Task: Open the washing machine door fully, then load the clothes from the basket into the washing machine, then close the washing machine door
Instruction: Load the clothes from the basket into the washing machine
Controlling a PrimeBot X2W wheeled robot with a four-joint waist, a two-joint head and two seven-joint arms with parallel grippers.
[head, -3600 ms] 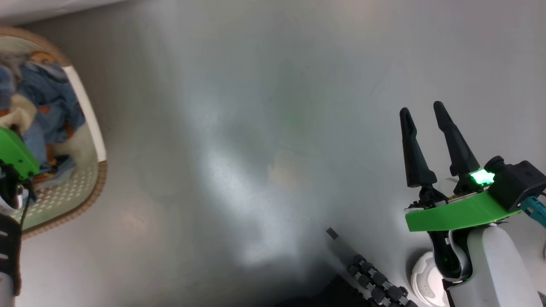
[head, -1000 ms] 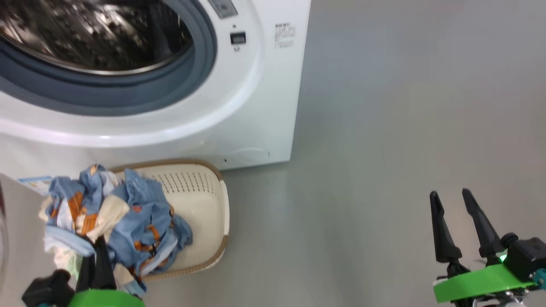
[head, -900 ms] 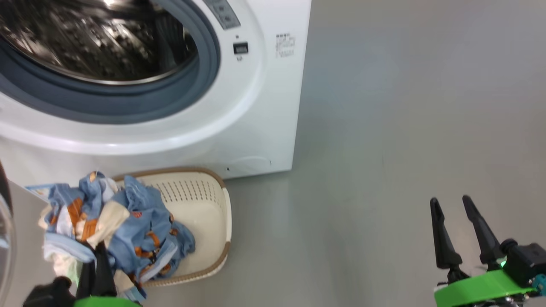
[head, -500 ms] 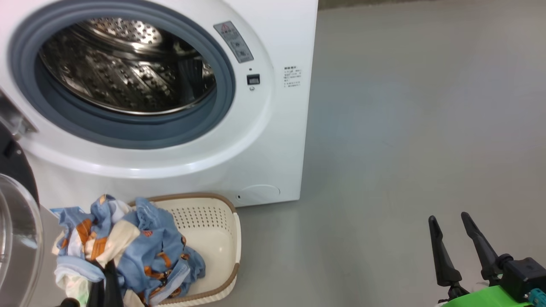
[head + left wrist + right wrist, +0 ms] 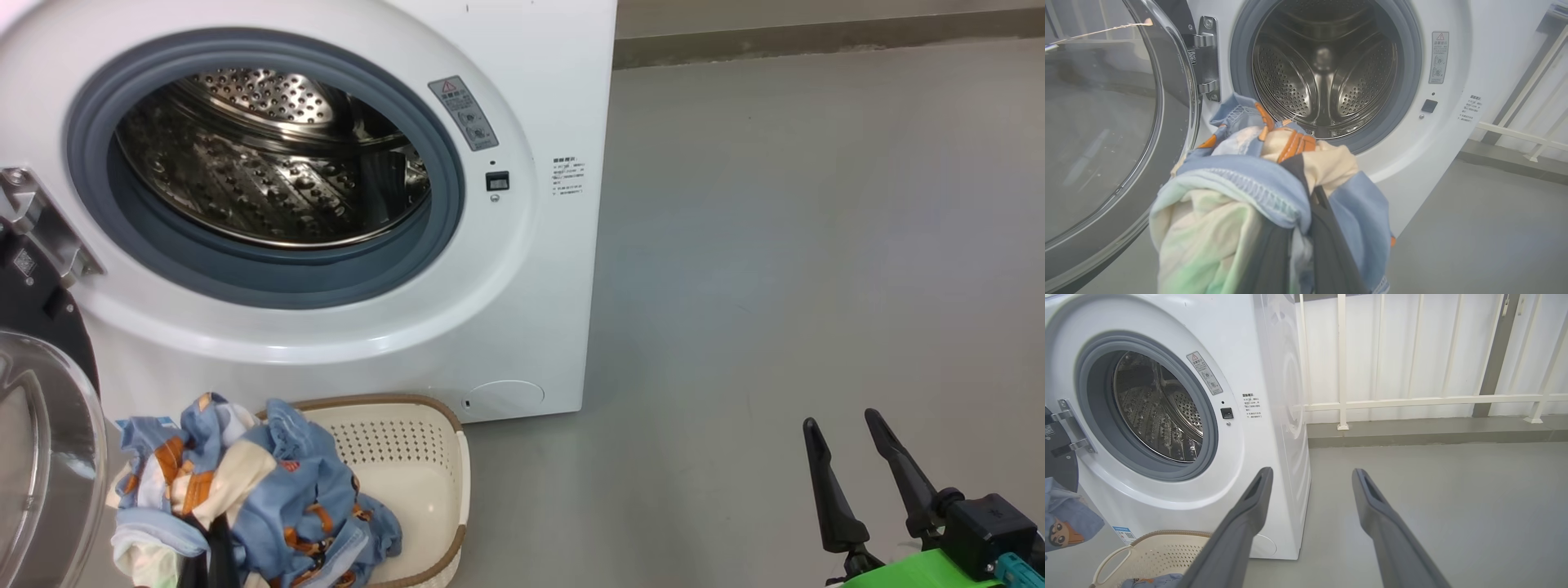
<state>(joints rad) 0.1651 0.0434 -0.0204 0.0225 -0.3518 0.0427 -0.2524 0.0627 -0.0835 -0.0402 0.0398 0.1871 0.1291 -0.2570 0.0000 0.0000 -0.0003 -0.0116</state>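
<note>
1. My left gripper (image 5: 1306, 228) had its two dark fingers pressed together, clamped on the clothes (image 5: 269, 498): a bunched wad of light-blue fabric with orange cartoon print, plus cream and white pieces.
2. The wad hung off those fingers over the left end of the small cream perforated plastic basket with a brown woven-look rim (image 5: 384, 437). From the left wrist it sat in front of and below the drum mouth, outside it.
3. The basket stood on the grey floor (image 5: 775, 245), close against the foot of the big white front-loading washing machine (image 5: 522, 310).
4. The round door with a glossy black rim and clear glass bowl (image 5: 41, 457) was swung out to the left on its metal hinge (image 5: 41, 224). The grey rubber gasket (image 5: 269, 282) and perforated steel drum (image 5: 269, 163) were exposed.
5. My right gripper (image 5: 842, 421) had its fingers spread apart over bare floor, right of the machine and well apart from the basket.
6. From the right wrist, some blue cloth showed at the basket's near edge. I couldn't tell whether it lay in the basket or hung from the wad.
</note>
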